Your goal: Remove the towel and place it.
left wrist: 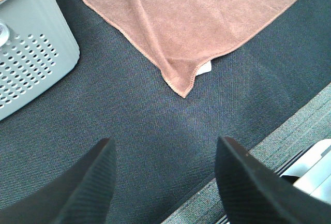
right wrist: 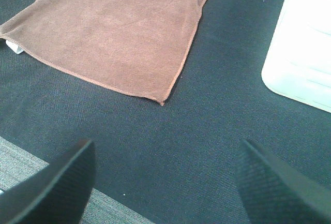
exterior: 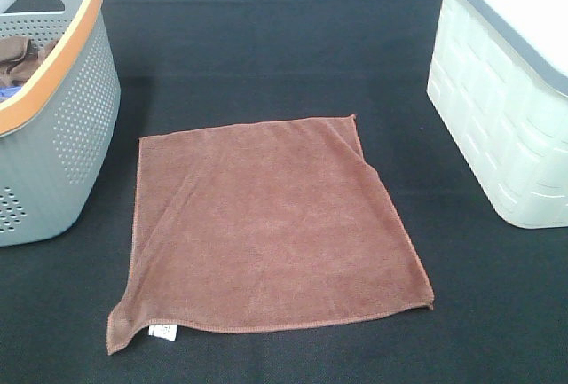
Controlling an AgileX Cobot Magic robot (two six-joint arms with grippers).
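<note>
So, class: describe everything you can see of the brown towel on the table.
The towel is a rust-brown, roughly square cloth that looks like soft microfibre, with a stitched hem all round. It lies spread nearly flat on the black table, turned slightly askew, with faint creases. The corner nearest the arms on the left curls a little, with a small white tag beside it. It sits between the grey basket and the white bin, touching neither. No gripper touches it.

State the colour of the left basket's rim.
Orange, on a grey perforated basket; the rim shows best in the exterior high view.

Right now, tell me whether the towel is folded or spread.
Spread. The towel lies flat on the black table, all four edges showing; only the tag corner curls slightly.
</note>
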